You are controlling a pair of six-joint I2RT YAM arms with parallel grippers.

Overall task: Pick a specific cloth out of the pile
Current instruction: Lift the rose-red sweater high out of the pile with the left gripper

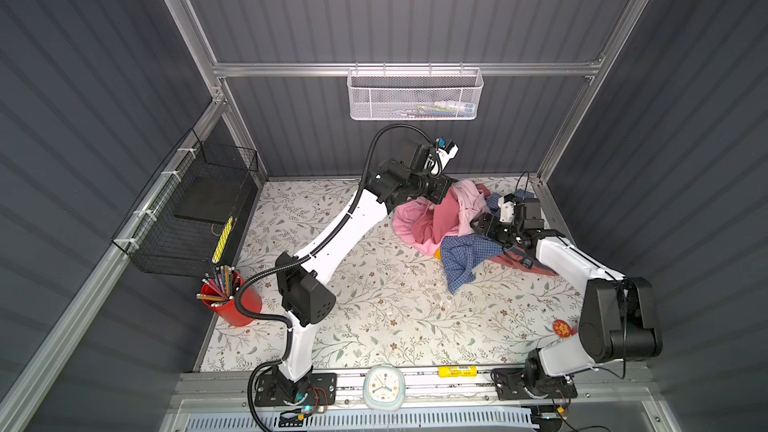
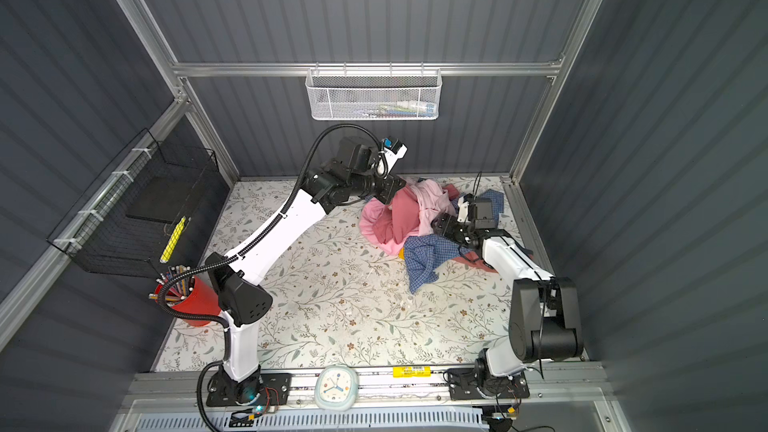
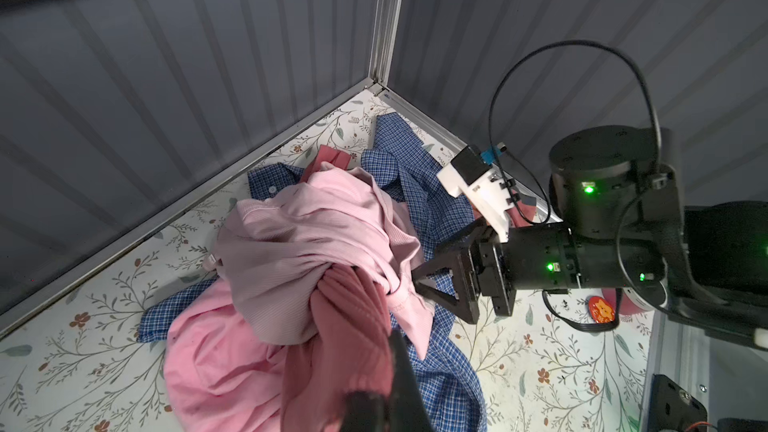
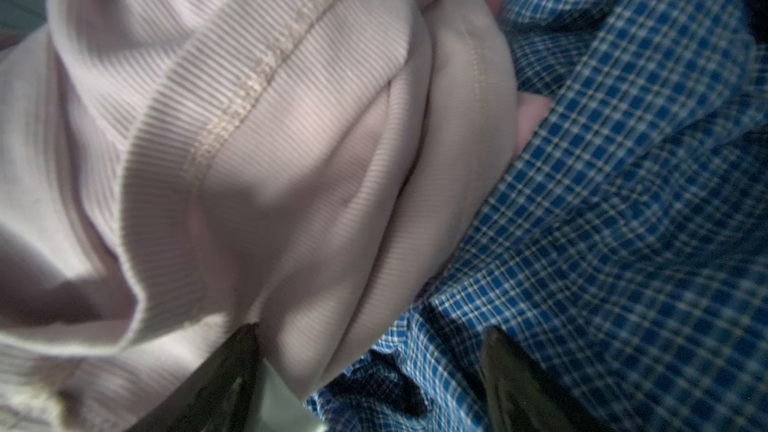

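We are noting the left gripper clamping on the cloth, which is stretching up out of the pile in the far right corner, its other end running under the pale pink garment; the right gripper is hovering, jaws apart, at that garment's fold. We are judging the grasp made, the pulling free not yet done. The pile is sitting on a floral table cover, dark ribbed walls closing in around.
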